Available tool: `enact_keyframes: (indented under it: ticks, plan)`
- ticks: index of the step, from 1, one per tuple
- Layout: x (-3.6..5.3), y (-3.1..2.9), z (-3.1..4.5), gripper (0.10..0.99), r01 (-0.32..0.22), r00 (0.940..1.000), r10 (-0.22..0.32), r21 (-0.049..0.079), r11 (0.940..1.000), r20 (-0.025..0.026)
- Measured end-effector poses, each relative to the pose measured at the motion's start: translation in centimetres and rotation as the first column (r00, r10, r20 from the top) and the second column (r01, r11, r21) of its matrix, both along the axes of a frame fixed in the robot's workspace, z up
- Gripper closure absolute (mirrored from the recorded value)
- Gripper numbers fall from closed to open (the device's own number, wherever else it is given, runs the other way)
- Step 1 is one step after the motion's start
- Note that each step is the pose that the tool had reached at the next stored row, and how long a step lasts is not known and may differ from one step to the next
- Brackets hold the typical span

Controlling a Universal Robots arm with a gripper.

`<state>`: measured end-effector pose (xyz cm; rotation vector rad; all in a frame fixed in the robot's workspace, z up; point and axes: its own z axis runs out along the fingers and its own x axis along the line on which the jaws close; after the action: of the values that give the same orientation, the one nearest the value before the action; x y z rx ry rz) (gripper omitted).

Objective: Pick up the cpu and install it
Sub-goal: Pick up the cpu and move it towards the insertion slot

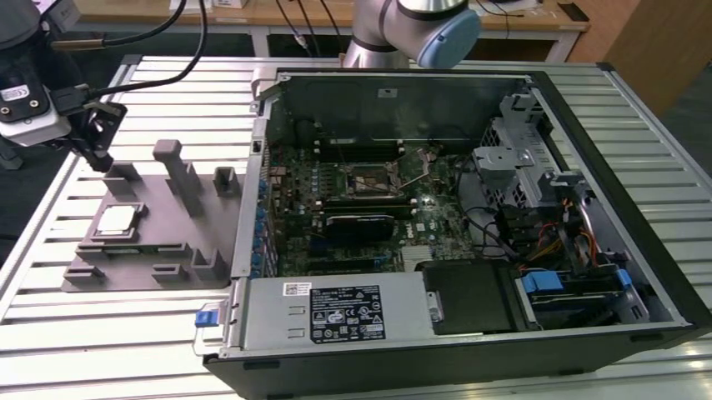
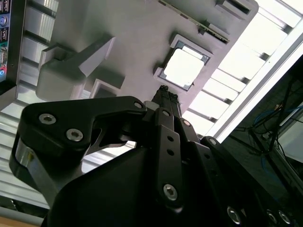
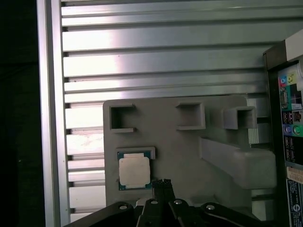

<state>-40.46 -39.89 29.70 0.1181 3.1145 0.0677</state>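
Slatted metal table [image 1: 100,333], grey fixture [image 1: 167,229], square silver-topped cpu [image 3: 134,171], greenish rim, hand [image 3: 164,182] tips apparently together

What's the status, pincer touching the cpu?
Apart. In the exterior view the pincer hangs above the grey tray, with bare tray between its tip and the cpu.
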Motion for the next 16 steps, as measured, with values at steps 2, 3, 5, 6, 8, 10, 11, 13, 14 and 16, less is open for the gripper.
enact_keyframes:
  ticks: [2,3,5,6,8,10,11,13,14,16]
  plan:
    - [-0.08,0.00,-0.14,0.980,0.000,1.0000,0.000,0.000,1.0000,-0.0001]
    - [-0.11,0.00,-0.22,0.980,0.000,1.0000,0.000,0.000,1.0000,-0.0001]
    - [-0.15,0.00,-0.37,0.980,0.000,1.0000,0.000,0.000,1.0000,0.0000]
    - [-0.16,0.00,-0.43,0.980,0.000,1.0000,0.000,0.000,1.0000,-0.0001]
    - [-0.19,0.00,-0.58,0.980,0.000,1.0000,0.000,0.000,1.0000,-0.0001]
    - [-0.22,0.00,-0.71,0.980,0.000,1.0000,0.000,0.000,1.0000,-0.0001]
    - [-0.23,0.00,-0.77,0.980,0.000,1.0000,0.000,0.000,1.0000,-0.0002]
    - [-0.25,0.00,-0.89,0.980,0.000,1.0000,0.000,0.000,1.0000,-0.0001]
    - [-0.26,0.00,-0.95,0.980,0.000,1.0000,0.000,0.000,1.0000,-0.0001]
    - [-0.29,0.00,-1.08,0.980,0.000,1.0000,0.000,0.000,1.0000,-0.0001]
